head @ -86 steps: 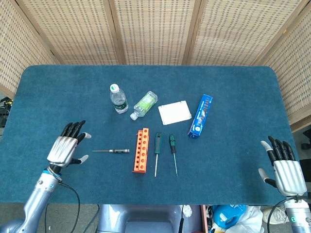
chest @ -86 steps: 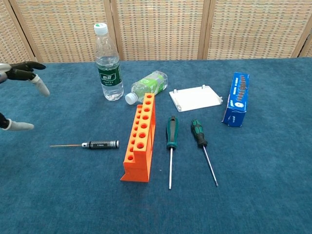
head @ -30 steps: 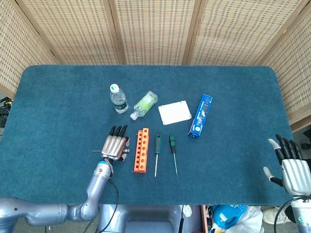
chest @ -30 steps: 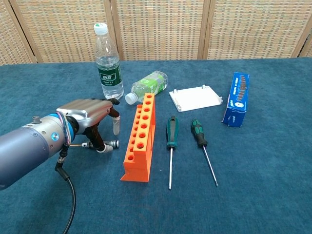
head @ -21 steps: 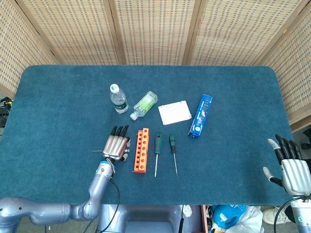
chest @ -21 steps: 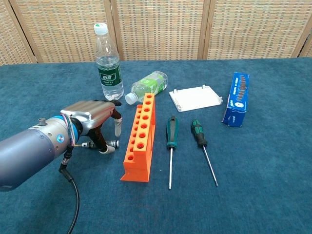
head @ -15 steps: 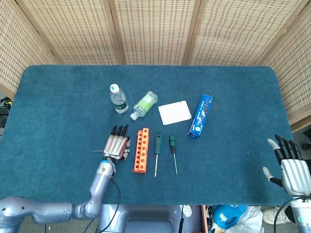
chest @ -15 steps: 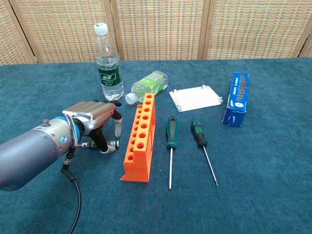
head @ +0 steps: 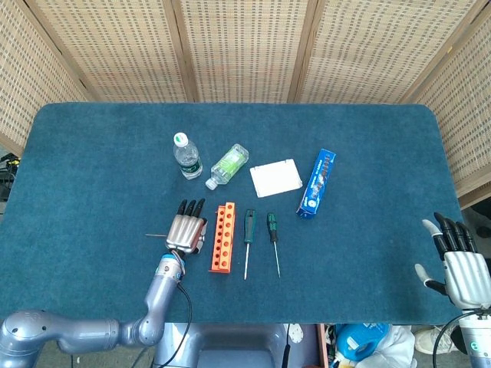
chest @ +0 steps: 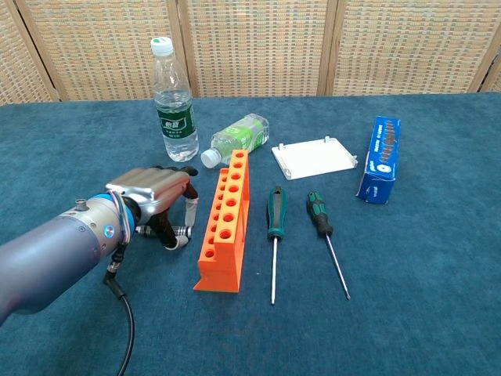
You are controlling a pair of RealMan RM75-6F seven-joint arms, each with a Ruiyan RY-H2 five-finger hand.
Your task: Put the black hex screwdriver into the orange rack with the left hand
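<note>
black screwdriver under left hand

lying flat on blue table (head: 92, 169), just left of orange rack (chest: 225, 225). screwdriver (chest: 182, 231) mostly covered by left hand (chest: 153, 196), fingers curled down around handle, touching it; firm grip or not, cannot tell. right hand (head: 459, 267) well apart at table's edge, fingers spread, holding nothing.

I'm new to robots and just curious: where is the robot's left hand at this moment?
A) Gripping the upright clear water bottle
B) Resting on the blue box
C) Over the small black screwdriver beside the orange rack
C: the left hand sits over the small black screwdriver, just left of the orange plastic rack.
</note>
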